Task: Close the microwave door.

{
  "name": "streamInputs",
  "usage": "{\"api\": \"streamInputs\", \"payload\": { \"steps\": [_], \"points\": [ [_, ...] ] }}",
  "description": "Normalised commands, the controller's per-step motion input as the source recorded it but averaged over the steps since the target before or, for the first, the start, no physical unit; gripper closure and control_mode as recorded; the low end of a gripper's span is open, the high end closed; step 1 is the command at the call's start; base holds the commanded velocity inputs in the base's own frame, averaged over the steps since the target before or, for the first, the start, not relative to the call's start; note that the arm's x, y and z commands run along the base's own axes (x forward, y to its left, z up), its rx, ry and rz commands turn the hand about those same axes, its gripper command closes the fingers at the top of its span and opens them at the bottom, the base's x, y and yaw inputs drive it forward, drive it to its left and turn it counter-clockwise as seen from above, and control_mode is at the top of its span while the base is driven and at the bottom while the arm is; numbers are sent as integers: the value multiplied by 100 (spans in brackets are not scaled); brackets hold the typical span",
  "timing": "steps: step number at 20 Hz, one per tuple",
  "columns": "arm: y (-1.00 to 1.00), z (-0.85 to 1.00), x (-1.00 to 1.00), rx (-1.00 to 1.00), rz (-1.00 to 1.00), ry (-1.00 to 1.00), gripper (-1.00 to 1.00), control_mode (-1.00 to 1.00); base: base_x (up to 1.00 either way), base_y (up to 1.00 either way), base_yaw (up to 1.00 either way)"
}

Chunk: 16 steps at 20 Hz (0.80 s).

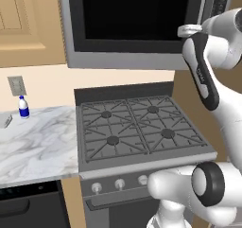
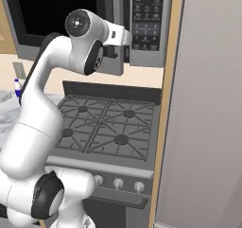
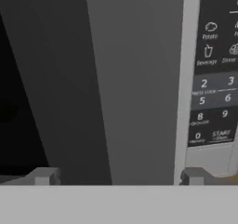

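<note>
The microwave [image 2: 142, 57] hangs above the stove, its dark keypad [image 2: 146, 19] on the right. The microwave door [image 1: 137, 14], silver-framed around a black window, stands ajar, its right edge out from the front. In the hand view the door's grey frame [image 3: 135, 88] is very close, with the keypad [image 3: 214, 93] to its right. My gripper [image 3: 121, 176] is open, its fingertips [image 3: 44, 175] spread wide, holding nothing. It sits at the door's right edge [image 1: 189, 31], close against the frame [image 2: 118, 52].
A black gas stove [image 1: 142, 127] with knobs lies right below. A marble counter [image 1: 38, 142] at left carries a small blue-and-white bottle [image 1: 23, 107]. A tall grey panel [image 2: 208, 104] with a wooden edge stands close on the right.
</note>
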Motion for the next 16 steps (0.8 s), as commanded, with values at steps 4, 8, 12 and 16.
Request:
{"api": "streamInputs", "payload": {
  "steps": [4,8,12,16],
  "points": [
    [0,0,46,2,0,0,-100,-100,0,0,0],
    [0,0,56,0,0,0,-100,-100,0,0,0],
    [-1,0,58,0,0,0,-100,-100,0,0,0],
    [0,0,55,0,0,0,-100,-100,0,0,0]
  ]
}}
